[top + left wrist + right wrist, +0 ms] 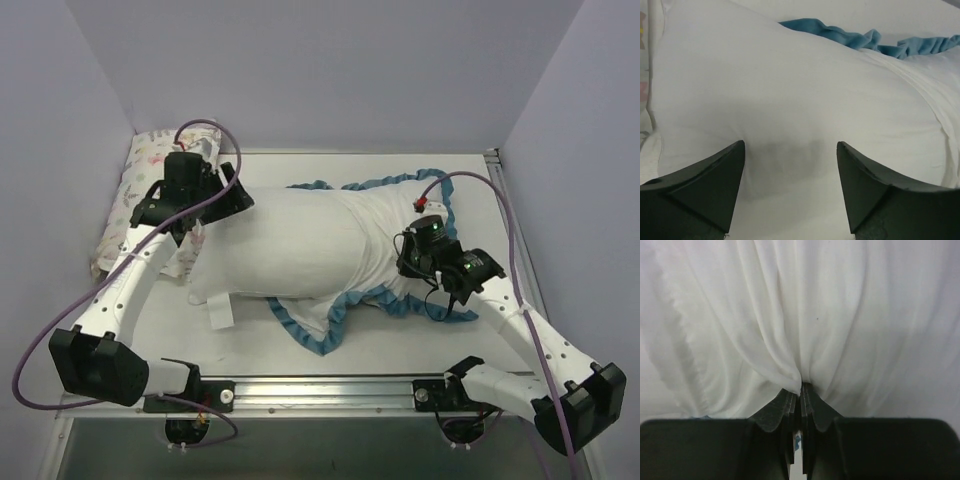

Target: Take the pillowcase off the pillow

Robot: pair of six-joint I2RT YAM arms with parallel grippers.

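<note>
The white pillow lies across the middle of the table. Its right part is still inside the pillowcase, which shows its white inside and teal ruffled edge. My left gripper is at the pillow's left end. In the left wrist view it stands open over the bare pillow, with nothing between its fingers, and the pillowcase ruffle lies beyond. My right gripper is at the pillowcase's right side. The right wrist view shows it shut on a gathered fold of the pillowcase.
A pastel animal-print pillow lies at the back left, against the wall behind my left arm. A white tag hangs from the pillow's near left corner. A metal rail runs along the near edge. Walls close in on the left, back and right.
</note>
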